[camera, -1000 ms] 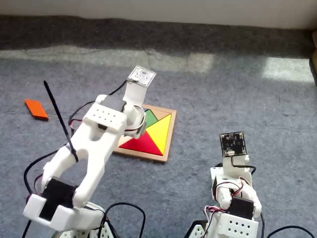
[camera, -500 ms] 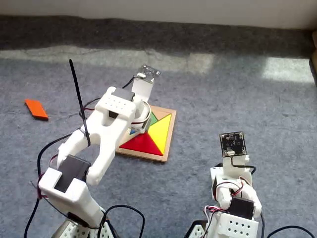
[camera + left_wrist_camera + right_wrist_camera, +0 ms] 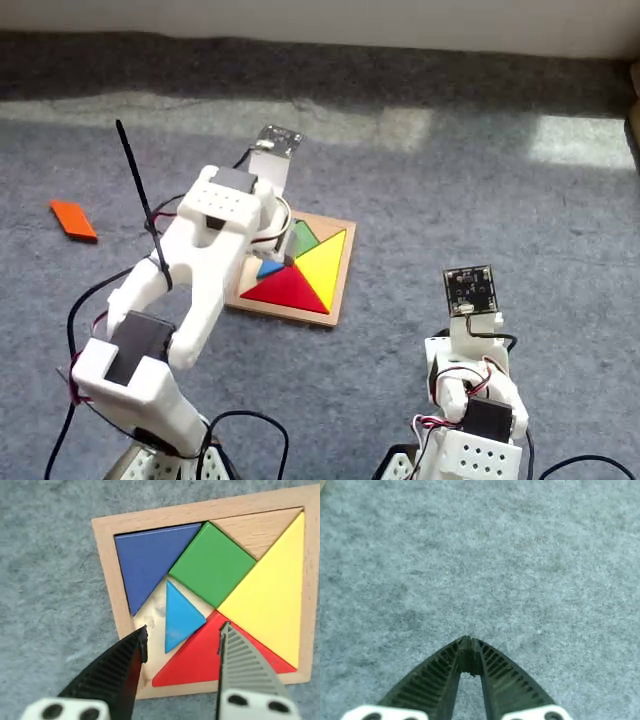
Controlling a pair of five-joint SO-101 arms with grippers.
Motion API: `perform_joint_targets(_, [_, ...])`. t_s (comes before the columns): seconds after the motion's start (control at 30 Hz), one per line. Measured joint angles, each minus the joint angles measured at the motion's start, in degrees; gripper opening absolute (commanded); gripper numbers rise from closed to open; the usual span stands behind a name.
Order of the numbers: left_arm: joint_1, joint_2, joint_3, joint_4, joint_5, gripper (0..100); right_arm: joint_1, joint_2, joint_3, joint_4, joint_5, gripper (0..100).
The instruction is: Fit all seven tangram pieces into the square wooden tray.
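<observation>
While the left tool [image 3: 184, 630] hangs spread over the wooden tray [image 3: 115, 580], the orange parallelogram [image 3: 73, 219] lies well apart at mid-left. Its long axis slants down-right, and it sits on that tool's side.

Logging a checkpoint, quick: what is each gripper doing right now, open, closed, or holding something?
Left gripper: open, empty, above the tray.
Right gripper: closed, holding nothing, over the carpet.

Left gripper [image 3: 184, 629] spread wide; right gripper [image 3: 469, 640] closed, arm seemingly folded

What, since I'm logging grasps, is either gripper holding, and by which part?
Nothing held. Left gripper open above the tray; right gripper shut, empty, over carpet.
</observation>
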Motion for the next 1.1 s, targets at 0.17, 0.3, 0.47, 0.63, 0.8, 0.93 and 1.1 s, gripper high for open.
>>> perform_joint_targets(0.17, [-4.4, -2.7, -0.1, 1.1, -3.1, 17, 0.0, 0.0, 0.0, 0.0, 0.0, 0.5])
perform_joint_targets(0.3, [-6.5, -2.9, 0.0, 1.1, -6.9, 14, 0.0, 0.0, 0.0, 0.0, 0.0, 0.5])
perform_joint_targets(0.47, [-6.8, -1.2, 2.6, -1.1, -7.5, 14, 0.0, 0.0, 0.0, 0.0, 0.0, 0.5])
perform_joint_targets(0.63, [-5.7, 2.5, 2.8, -3.0, -7.7, 14, 0.0, 0.0, 0.0, 0.0, 0.0, 0.5])
perform_joint_targets(0.8, [-0.4, 3.1, 2.8, -4.3, -7.8, 14, 0.0, 0.0, 0.0, 0.0, 0.0, 0.5])
perform_joint_targets(0.93, [0.4, 3.1, 2.8, -7.2, -7.8, 14, 0.0, 0.0, 0.0, 0.0, 0.0, 0.5])
perform_joint_targets(1.1, [0.4, 3.2, 0.5, -5.6, -7.8, 14, 0.0, 0.0, 0.0, 0.0, 0.0, 0.5])
